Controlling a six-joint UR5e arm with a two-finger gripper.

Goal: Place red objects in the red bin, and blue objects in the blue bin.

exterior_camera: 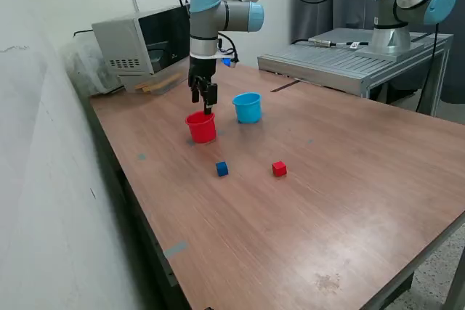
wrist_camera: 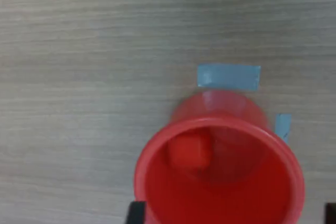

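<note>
My gripper hangs straight above the red cup, its tips just over the rim. In the wrist view its dark fingertips stand wide apart at either side of the red cup, open and empty. One red cube lies inside that cup. A second red cube and a dark blue cube sit on the table nearer the front. The light blue cup stands just to the exterior view's right of the red cup. No other blue cube shows.
A grey microwave-like box and wooden pieces stand at the back of the wooden table. A metal platform carries a second arm's base. Blue tape marks lie by the red cup.
</note>
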